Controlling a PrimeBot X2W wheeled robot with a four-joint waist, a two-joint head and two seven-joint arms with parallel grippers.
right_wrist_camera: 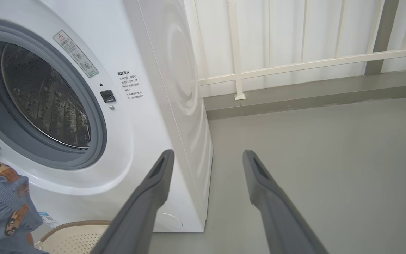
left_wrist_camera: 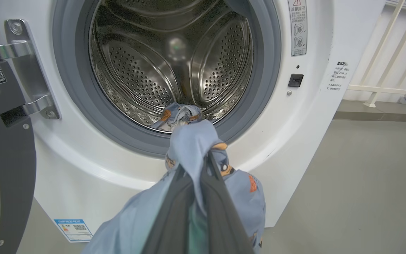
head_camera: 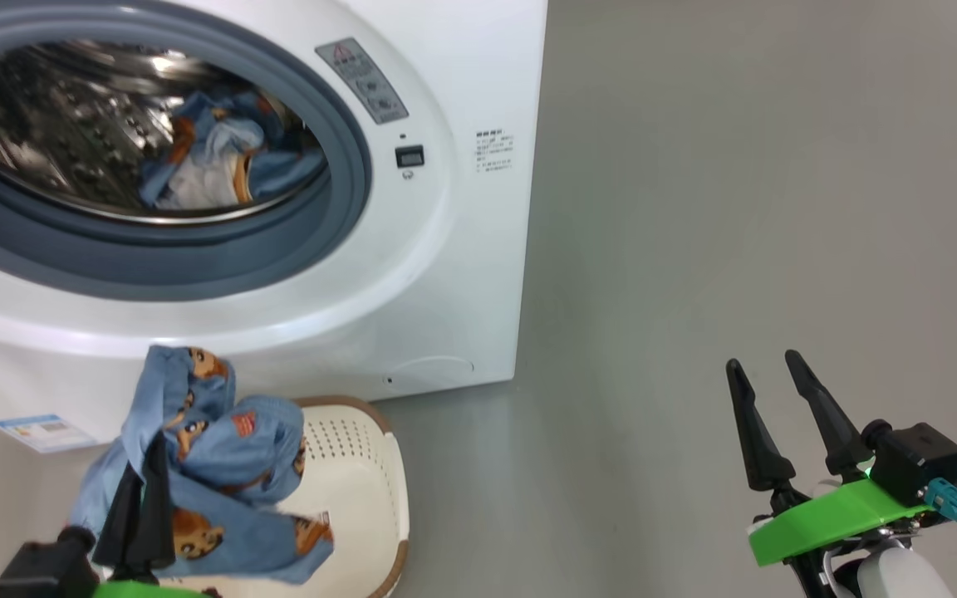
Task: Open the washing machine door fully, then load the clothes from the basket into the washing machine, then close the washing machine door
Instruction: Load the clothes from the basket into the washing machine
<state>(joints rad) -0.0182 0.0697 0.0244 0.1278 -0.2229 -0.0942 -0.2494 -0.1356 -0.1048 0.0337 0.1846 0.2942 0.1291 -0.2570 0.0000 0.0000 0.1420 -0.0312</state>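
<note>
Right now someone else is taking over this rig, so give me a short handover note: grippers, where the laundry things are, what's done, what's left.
Left gripper: shut on a blue printed garment, held above the basket.
Right gripper: open, empty, out to the right over the floor.
Washing machine door: stands open at the left.
Done: door open; some clothes lie in the washing machine.
Left: drop this garment in, check the basket (the garment hides much of it), close the door.
</note>
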